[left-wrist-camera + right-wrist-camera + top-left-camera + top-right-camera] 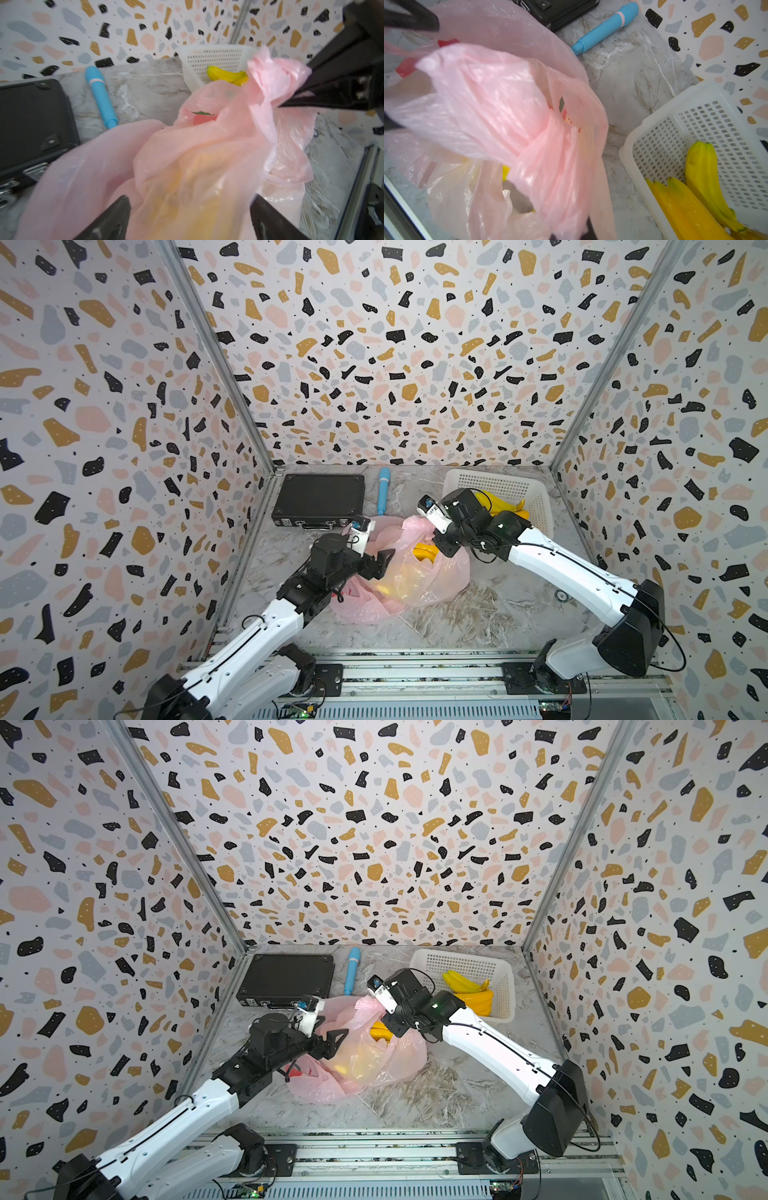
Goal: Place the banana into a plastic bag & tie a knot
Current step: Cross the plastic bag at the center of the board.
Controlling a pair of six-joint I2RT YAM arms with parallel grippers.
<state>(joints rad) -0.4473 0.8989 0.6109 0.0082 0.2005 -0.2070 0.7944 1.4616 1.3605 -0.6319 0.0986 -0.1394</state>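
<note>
A pink plastic bag (432, 576) lies crumpled mid-table, and both top views show a yellow banana (424, 552) through its open top. My right gripper (434, 536) is shut on a bunched strip of the bag's top, lifting it; in the right wrist view the pink film (542, 145) streams out from between the jaws, at the right gripper (571, 234). At the bag's left side my left gripper (385, 562) is open. In the left wrist view its fingers (121, 209) stand wide apart with the bag (187, 158) bulging between them, gripped by neither.
A white perforated basket (536, 493) at the back right holds more bananas (509, 506). A black case (320, 497) sits at the back left, with a blue cylinder (383, 489) beside it. Patterned walls close in three sides.
</note>
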